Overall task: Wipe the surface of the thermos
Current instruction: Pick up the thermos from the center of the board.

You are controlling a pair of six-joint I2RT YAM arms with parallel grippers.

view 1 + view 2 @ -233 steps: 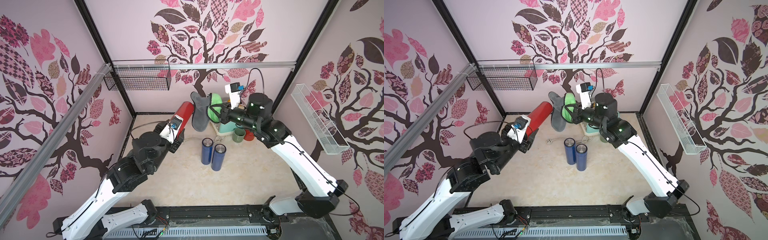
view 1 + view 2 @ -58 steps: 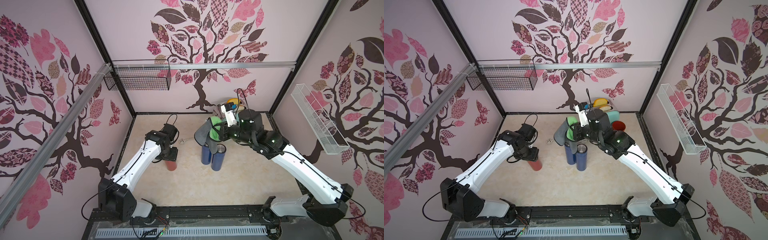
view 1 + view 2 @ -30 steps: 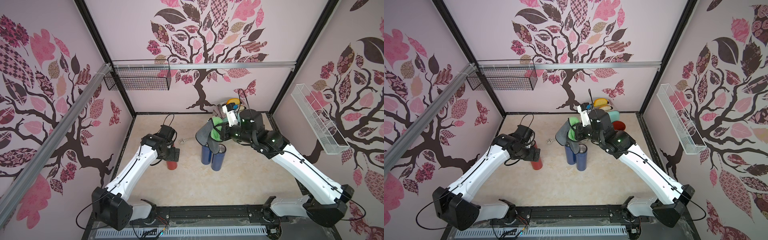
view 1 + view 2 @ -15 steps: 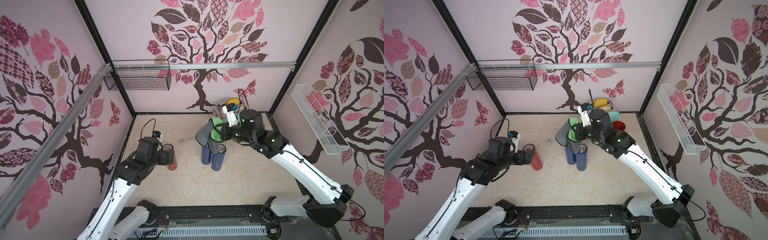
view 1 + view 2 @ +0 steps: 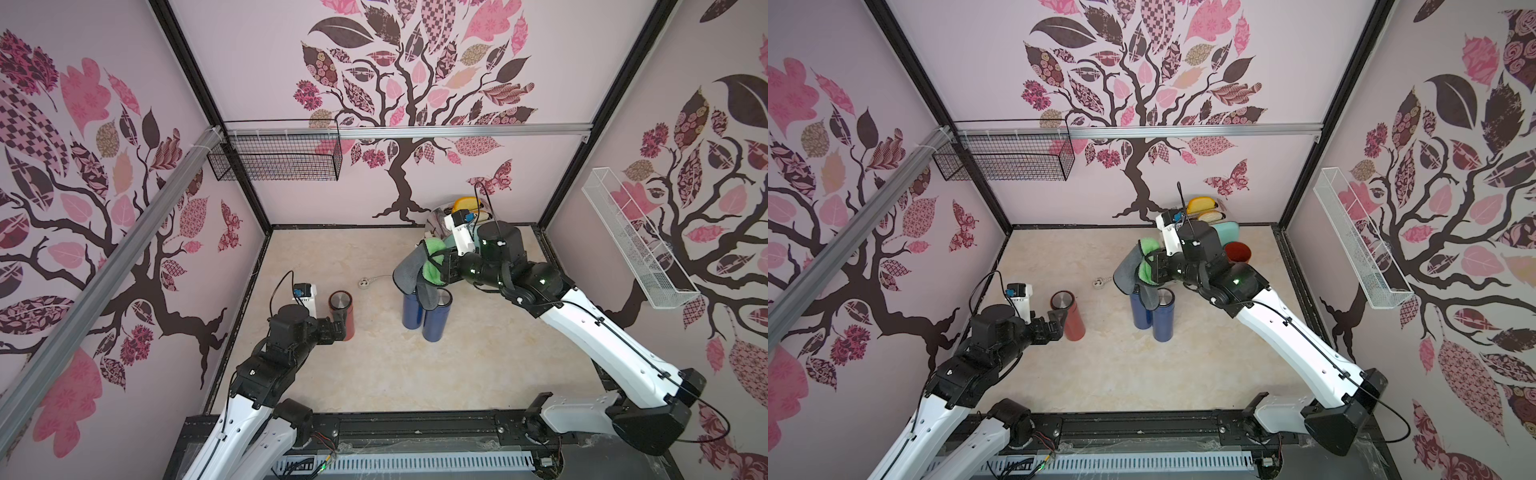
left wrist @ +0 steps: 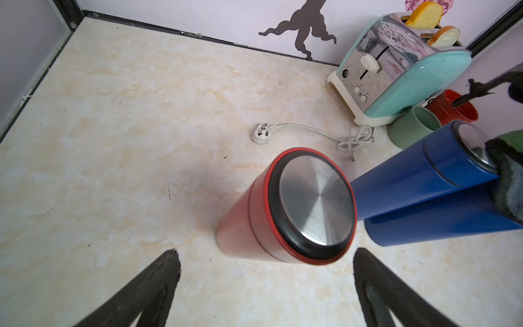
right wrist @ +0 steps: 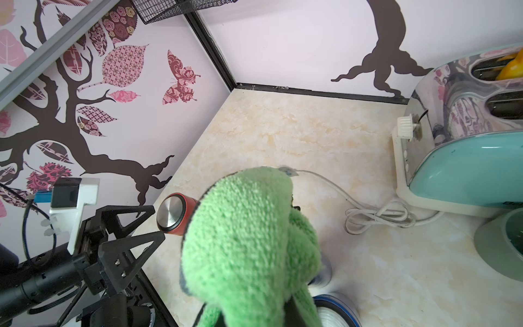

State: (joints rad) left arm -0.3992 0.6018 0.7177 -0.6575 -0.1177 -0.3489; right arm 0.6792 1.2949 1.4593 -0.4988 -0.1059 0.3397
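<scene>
The red thermos [image 5: 341, 309] [image 5: 1068, 316] stands upright on the table with its steel lid up. My left gripper [image 5: 340, 327] [image 6: 266, 252] is open just on its near left side, the fingers [image 6: 158, 280] apart from it and holding nothing. Two blue thermoses [image 5: 420, 320] [image 6: 418, 175] stand together to the right. My right gripper [image 5: 441, 266] hangs over their tops, shut on a green and grey cloth [image 5: 428, 266] [image 7: 249, 240]. The cloth droops onto the blue lids and hides the jaws in the right wrist view.
A teal toaster [image 6: 410, 76] with bread stands in the far right corner, with a green mug [image 6: 413, 130] and a red mug [image 5: 1237, 251] in front. Its white plug and cord [image 5: 365, 283] lie behind the thermoses. A wire basket [image 5: 274, 160] and a white rack [image 5: 636, 241] hang on the walls.
My left gripper, which earlier held the red thermos up against the cloth, has set it down upright, let go and drawn back to the near left. The right arm with the cloth has come down lower.
</scene>
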